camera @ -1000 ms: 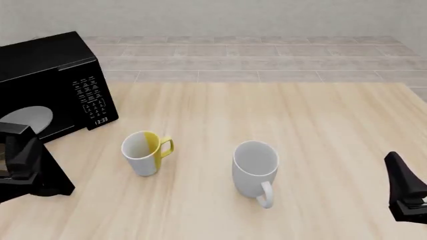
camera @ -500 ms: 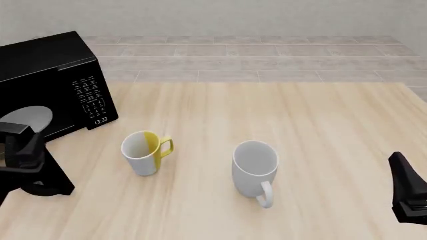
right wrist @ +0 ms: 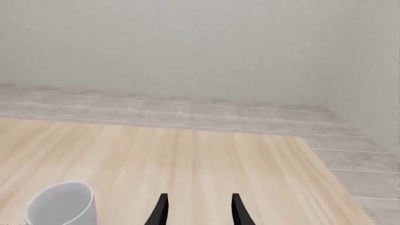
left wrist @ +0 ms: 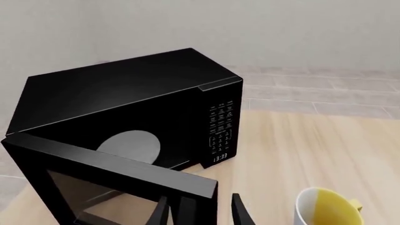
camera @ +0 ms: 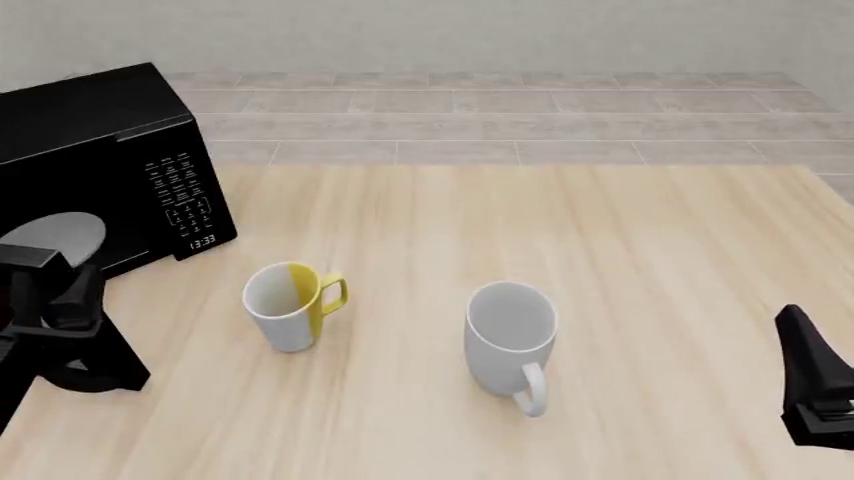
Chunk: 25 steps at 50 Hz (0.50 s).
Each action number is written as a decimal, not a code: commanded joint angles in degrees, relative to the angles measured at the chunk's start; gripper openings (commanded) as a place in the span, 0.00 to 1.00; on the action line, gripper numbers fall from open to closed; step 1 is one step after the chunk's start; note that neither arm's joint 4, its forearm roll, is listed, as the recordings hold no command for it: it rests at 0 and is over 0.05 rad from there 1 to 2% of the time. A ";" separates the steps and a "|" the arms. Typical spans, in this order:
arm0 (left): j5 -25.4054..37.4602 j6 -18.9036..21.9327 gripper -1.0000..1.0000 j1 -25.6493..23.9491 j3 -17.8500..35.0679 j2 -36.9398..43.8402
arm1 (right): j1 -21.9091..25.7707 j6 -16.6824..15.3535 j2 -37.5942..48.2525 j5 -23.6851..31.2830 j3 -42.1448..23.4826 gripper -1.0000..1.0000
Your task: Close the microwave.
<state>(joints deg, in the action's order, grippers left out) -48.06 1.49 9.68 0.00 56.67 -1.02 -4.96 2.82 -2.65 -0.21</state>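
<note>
The black microwave stands at the table's far left, its keypad panel facing me and the grey plate showing inside. Its dark door is swung out towards me. It shows in the front view at the lower left. My left gripper is open at the door's free edge, which lies between the fingers. In the front view the left gripper sits just in front of the cavity. My right gripper is open and empty, low at the right edge of the front view.
A yellow-and-white mug stands to the right of the open door and shows in the left wrist view. A white mug stands mid-table and shows in the right wrist view. Tiled floor lies beyond the table's far edge.
My left gripper has shifted slightly right and towards the microwave at the door's edge. The right arm has barely moved. The mugs have not moved.
</note>
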 commanded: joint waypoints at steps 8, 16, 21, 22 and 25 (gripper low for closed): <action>-3.55 0.04 1.00 -0.24 0.90 5.85 | 0.27 -1.05 0.13 -0.19 0.10 1.00; -2.26 -0.21 1.00 -1.09 2.02 6.10 | 0.21 -0.81 0.68 -0.64 0.14 1.00; -1.49 -0.13 1.00 -1.44 2.62 5.95 | 0.57 -1.04 0.68 -0.58 -0.02 1.00; -1.54 -0.14 1.00 -1.32 2.80 6.15 | 0.55 -1.11 0.73 -0.65 -0.02 1.00; -1.42 -0.39 1.00 -1.49 3.25 6.65 | 0.51 -1.03 0.88 -0.83 0.07 1.00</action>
<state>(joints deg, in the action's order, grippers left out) -50.70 1.25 9.53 0.85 60.03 -0.67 -5.91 3.35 -3.15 -0.15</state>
